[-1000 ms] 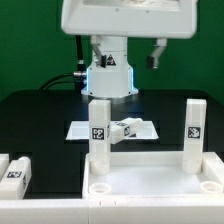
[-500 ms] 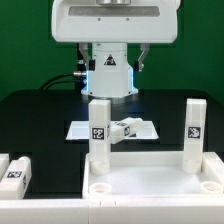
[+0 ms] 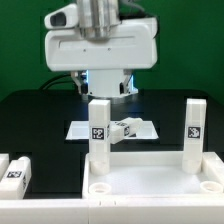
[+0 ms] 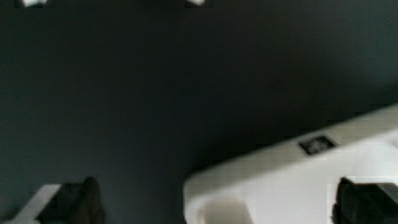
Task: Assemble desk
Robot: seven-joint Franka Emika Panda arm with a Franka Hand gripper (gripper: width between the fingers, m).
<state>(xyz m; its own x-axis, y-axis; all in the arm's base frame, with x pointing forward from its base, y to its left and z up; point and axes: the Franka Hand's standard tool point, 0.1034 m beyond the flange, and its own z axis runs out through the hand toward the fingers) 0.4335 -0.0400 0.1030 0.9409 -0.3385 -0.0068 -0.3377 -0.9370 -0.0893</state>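
The desk's white tabletop (image 3: 150,186) lies at the front of the exterior view. Two white tagged legs stand upright in its far corners, one at the exterior view's left (image 3: 99,132) and one at the right (image 3: 194,130). Another leg (image 3: 126,128) lies on its side behind them. A further leg (image 3: 15,171) lies at the front left. The arm's white hand (image 3: 100,45) hangs high above the far side of the table. In the wrist view my gripper (image 4: 222,202) is open, its dark fingertips (image 4: 80,202) far apart. A tagged corner of the tabletop (image 4: 311,160) shows far below them.
The marker board (image 3: 82,130) lies flat on the black table under the lying leg. The robot's base (image 3: 108,80), with a blue light and cables, stands behind it. A white part (image 3: 3,165) lies at the left edge.
The hand has come down into the exterior view and shifted a little to that view's left. The jaws stay open and no desk part has moved.
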